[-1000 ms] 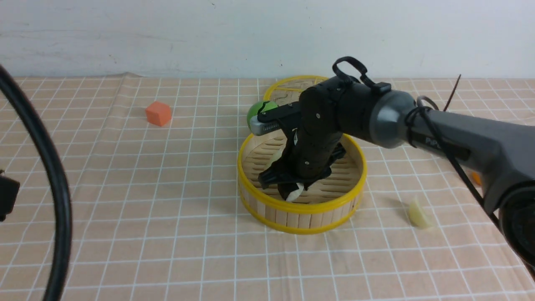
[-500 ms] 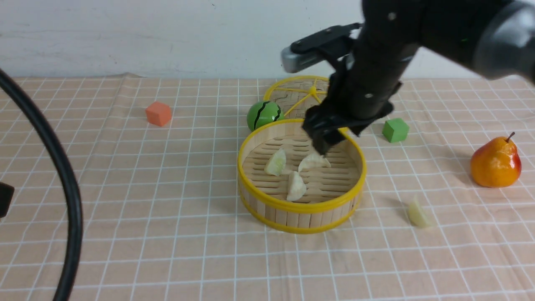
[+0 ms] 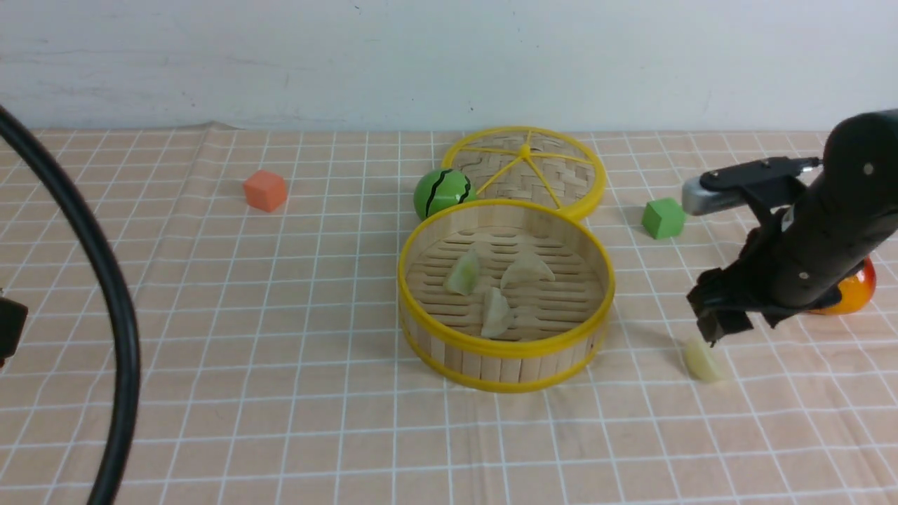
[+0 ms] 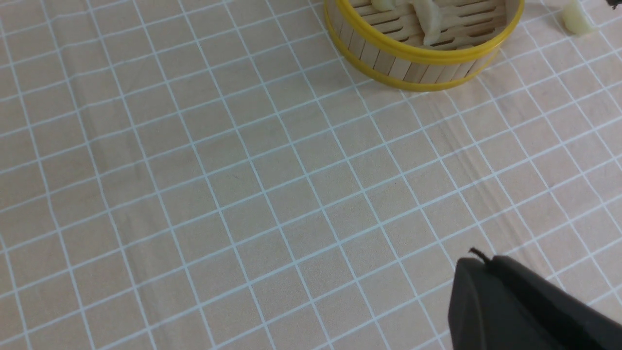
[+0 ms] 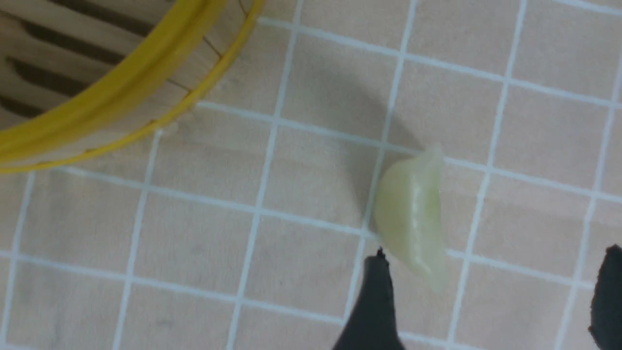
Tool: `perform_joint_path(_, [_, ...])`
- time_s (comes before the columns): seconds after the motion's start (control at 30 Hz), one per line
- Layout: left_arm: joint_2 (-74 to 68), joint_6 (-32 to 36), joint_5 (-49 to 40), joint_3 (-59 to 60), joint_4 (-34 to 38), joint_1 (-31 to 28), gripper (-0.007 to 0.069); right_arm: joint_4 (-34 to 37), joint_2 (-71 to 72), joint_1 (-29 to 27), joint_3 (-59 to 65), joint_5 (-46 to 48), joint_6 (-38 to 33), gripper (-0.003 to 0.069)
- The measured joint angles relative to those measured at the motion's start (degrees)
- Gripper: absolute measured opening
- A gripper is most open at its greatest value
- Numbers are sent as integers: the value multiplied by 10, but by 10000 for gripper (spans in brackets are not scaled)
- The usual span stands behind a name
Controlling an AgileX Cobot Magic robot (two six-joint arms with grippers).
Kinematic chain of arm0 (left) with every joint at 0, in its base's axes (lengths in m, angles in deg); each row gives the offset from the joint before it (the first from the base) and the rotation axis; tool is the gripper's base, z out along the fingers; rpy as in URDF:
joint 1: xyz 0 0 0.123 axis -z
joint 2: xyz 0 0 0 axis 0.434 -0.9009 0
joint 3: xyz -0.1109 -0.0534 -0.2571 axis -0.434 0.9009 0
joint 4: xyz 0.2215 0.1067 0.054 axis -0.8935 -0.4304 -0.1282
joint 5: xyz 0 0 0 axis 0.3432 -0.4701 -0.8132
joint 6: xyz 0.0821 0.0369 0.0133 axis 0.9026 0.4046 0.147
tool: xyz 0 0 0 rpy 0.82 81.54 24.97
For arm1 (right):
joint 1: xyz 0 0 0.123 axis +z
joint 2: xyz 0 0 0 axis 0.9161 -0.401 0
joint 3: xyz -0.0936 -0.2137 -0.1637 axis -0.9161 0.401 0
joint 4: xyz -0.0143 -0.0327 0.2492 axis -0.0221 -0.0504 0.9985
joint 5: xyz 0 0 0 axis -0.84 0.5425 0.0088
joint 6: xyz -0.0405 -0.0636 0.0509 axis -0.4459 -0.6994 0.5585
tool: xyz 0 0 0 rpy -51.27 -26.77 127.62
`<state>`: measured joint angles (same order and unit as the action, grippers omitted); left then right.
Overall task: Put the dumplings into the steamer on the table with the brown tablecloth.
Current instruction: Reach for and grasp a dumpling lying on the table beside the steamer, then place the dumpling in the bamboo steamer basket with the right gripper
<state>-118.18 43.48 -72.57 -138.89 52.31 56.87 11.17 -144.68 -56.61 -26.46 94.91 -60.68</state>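
Right arm (image 3: 828, 238) angled down, right of steamer (image 3: 505, 345). Right gripper (image 3: 722, 328) spread wide, hovering just above dumpling (image 3: 701, 362) on tablecloth (image 3: 280, 315). Left gripper (image 4: 515, 306): shut.

Pear (image 3: 857, 298) mostly behind my right arm (image 3: 821, 238). My left gripper (image 4: 525, 306) cut by frame edge, jaws shut. Steamer (image 4: 423, 58) cropped in left wrist view.

Back wall (image 3: 449, 63): plain white, matte, faint grey smudges, few small dark specks. Wall meets table (image 3: 105, 449) along straight horizontal line across front view. Table wide, flat, fully covered by brown tablecloth (image 3: 280, 315): peach-brown, thin white grid, slight creases, small raised fold at far edge near wall. Light diffuse, even; shadows on cloth soft, short.
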Motion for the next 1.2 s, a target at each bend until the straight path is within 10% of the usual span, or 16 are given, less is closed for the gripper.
perform_joint_path(0.37, [0, 0, -7, 0, 0, 0, -14, 0, -90, 0, 1, -58, 0, 512])
perform_joint_path(0.6, [0, 0, -7, 0, -1, 0, -14, 2, -96, 1, -2, -63, 0, 251])
perform_joint_path(1.2, [0, 0, -7, 0, -13, 0, -14, 23, -97, 156, -223, 49, -1, 253])
